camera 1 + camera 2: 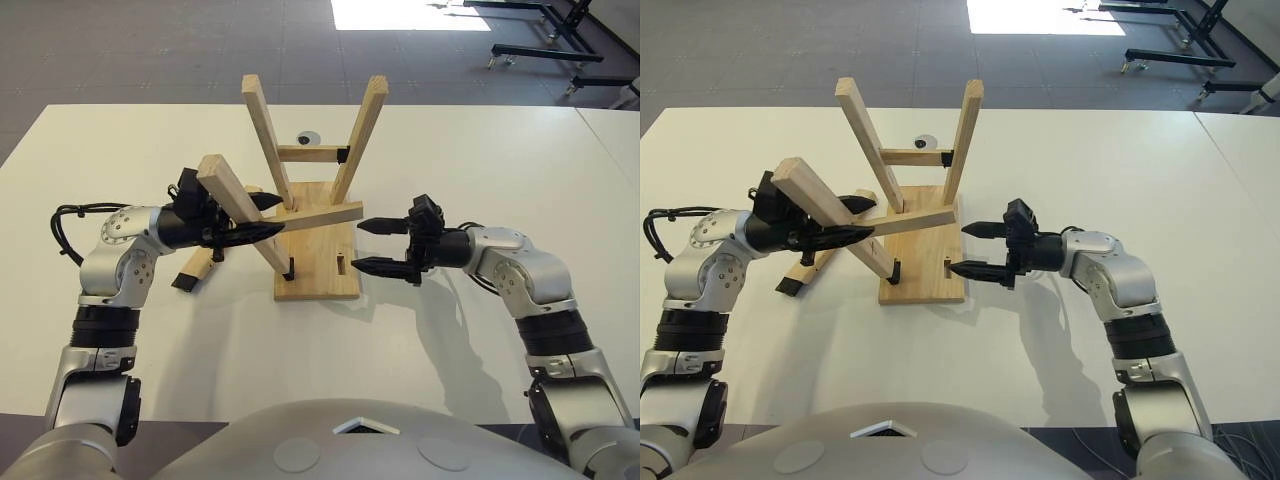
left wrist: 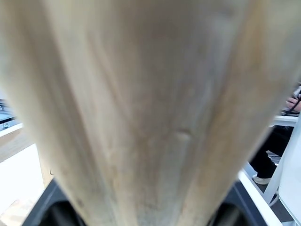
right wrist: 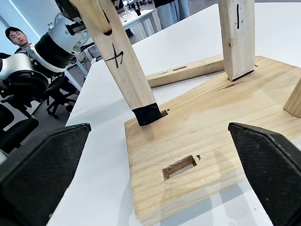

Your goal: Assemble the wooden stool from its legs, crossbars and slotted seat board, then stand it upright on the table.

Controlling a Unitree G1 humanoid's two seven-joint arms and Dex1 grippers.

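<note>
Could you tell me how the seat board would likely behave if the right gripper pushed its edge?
Rigid wood lying flat: the seat board would probably slide over the smooth table rather than tip. Its tall legs might wobble in their slots.

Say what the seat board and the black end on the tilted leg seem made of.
Seat board: pale, bare-looking softwood, with visible grain and rough-cut slots. Black end of the leg: matte wrap, perhaps tape or rubber.
</note>
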